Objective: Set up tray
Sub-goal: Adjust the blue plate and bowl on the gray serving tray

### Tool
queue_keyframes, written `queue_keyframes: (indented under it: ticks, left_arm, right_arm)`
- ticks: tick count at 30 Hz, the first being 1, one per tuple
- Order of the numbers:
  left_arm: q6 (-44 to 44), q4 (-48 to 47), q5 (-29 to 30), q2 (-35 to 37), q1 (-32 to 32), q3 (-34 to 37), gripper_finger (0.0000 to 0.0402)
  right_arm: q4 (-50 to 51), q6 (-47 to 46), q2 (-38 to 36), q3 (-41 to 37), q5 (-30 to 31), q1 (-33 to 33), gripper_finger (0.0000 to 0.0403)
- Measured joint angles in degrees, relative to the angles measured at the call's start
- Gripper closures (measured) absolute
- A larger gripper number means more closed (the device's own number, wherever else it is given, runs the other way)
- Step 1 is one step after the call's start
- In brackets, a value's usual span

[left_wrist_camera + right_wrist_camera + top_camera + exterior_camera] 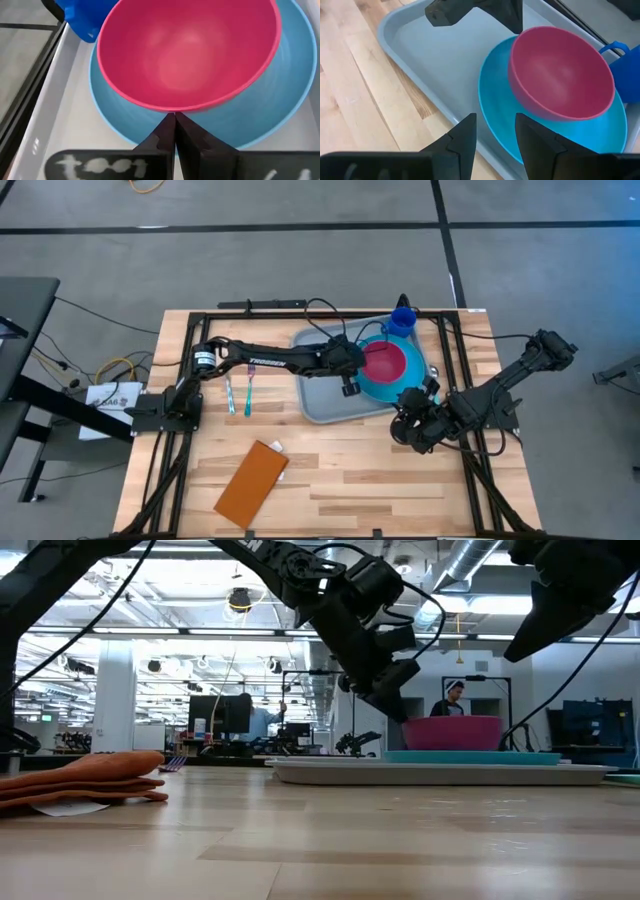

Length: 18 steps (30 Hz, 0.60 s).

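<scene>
The orange-brown napkin (pixel 85 778) lies nearest the low camera, flat on the wooden table (pixel 330 490) with a scrap of white paper (pixel 65 807) under its edge; from above it sits at about seven o'clock on the tabletop. Two pieces of cutlery lie side by side at nine o'clock, just beside the left arm's base.

The tray (pixel 322 402), pale grey-blue with a low rim, rests flat on the table a little past centre toward two o'clock. On its right half stands a round bright-blue plate (pixel 405 385), and a pink bowl (pixel 384 362) sits upright on the plate, shifted toward the plate's far edge. A blue cup (pixel 402 319) with a handle stands at the tray's twelve o'clock corner, close to the plate.

The left gripper (pixel 350 380) reaches over the tray from nine o'clock, its tips just at the near rim of the bowl; its jaws are shut on that thin rim, holding the bowl. The right gripper (pixel 418 412) hovers at the tray's four o'clock edge, near the plate, its fingers (pixel 464 137) parted to a middling gap with nothing between them.

A person (pixel 452 698) shows in the room beyond.
</scene>
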<state>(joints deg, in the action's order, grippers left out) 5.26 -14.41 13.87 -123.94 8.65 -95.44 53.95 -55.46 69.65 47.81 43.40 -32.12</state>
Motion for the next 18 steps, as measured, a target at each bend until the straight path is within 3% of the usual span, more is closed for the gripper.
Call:
queue_keyframes:
  ticks: [13, 18]
  left_arm:
    - [-1.76, 1.02, 0.84, 0.0, -0.19, 0.0, 0.0401]
    - [-4.96, -3.42, 9.63, 0.0, -0.59, 0.0, 0.0401]
  right_arm:
    - [0.0, 0.57, -0.01, 0.0, 0.07, 0.0, 0.0276]
    - [0.0, 0.55, -0.01, 0.0, 0.07, 0.0, 0.0276]
